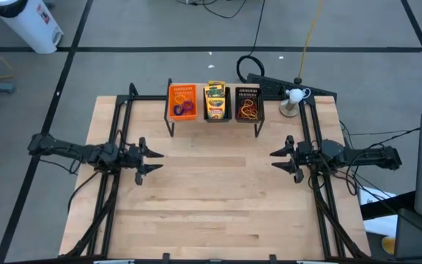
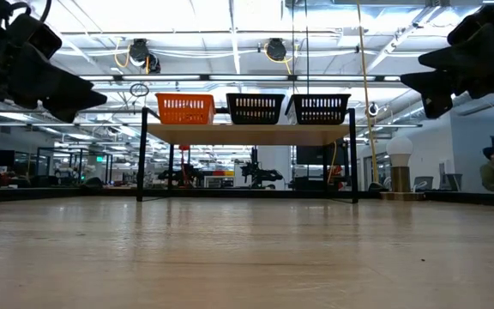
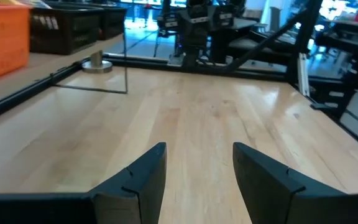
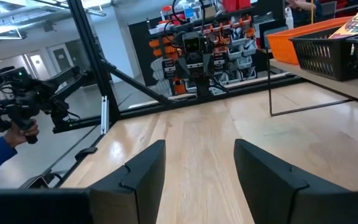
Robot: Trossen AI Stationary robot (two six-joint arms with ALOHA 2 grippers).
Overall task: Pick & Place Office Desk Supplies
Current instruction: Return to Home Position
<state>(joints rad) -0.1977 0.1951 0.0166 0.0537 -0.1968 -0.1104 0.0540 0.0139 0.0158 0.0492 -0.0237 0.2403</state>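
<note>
Mesh trays [image 2: 256, 109] line the shelf [image 2: 247, 134], long axes parallel, front-to-back.

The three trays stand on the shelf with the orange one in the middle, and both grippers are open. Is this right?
Not quite: the high view shows the orange tray at the left end of the shelf, beside the two black trays. The left gripper and right gripper are open.

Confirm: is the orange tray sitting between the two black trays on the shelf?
No, the orange tray stands at the left end of the shelf; the middle black tray and right black tray follow it.
</note>
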